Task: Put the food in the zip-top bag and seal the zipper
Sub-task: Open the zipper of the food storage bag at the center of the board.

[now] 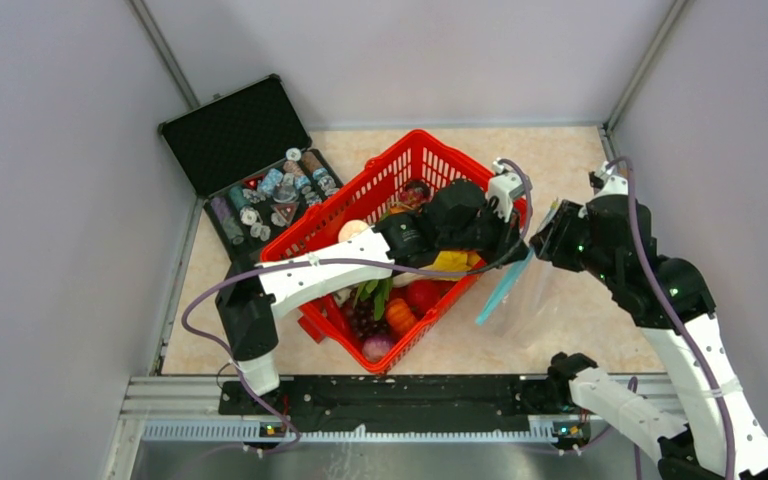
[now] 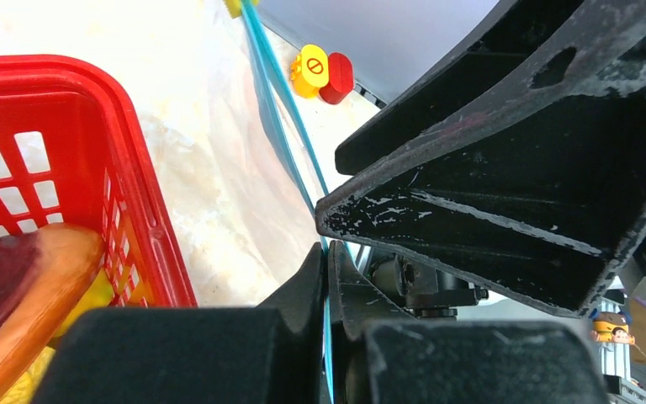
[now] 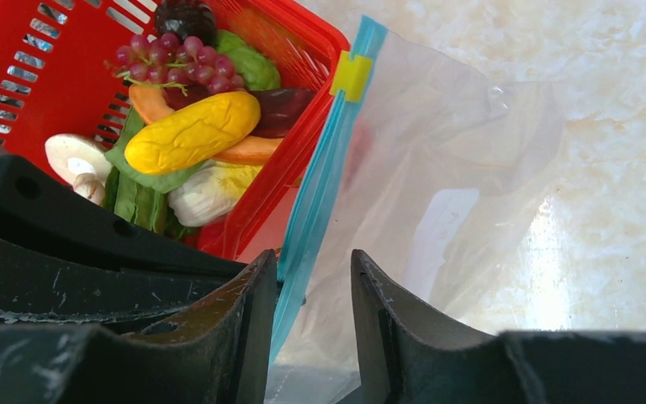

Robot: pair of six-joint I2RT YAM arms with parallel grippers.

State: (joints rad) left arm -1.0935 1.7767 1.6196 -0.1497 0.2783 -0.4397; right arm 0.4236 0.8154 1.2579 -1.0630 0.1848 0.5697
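Note:
The clear zip-top bag (image 1: 528, 292) hangs upright beside the red basket, its light-blue zipper (image 1: 503, 285) on its left edge. My left gripper (image 1: 513, 236) reaches across the basket and is shut on the zipper strip (image 2: 294, 143); the pinch shows in the left wrist view (image 2: 328, 252). My right gripper (image 1: 548, 240) is open; in the right wrist view (image 3: 313, 263) its jaws straddle the zipper (image 3: 324, 181), which lies against the left finger. A yellow slider (image 3: 352, 74) sits on the strip. The food (image 3: 192, 130), including yellow corn, grapes and a mushroom, lies in the basket.
The red lattice basket (image 1: 360, 195) stands at the table's middle, just left of the bag. An open black case (image 1: 235, 135) with small bottles and spools lies at the back left. Grey walls close in on three sides. Bare table shows right of the bag (image 1: 600, 310).

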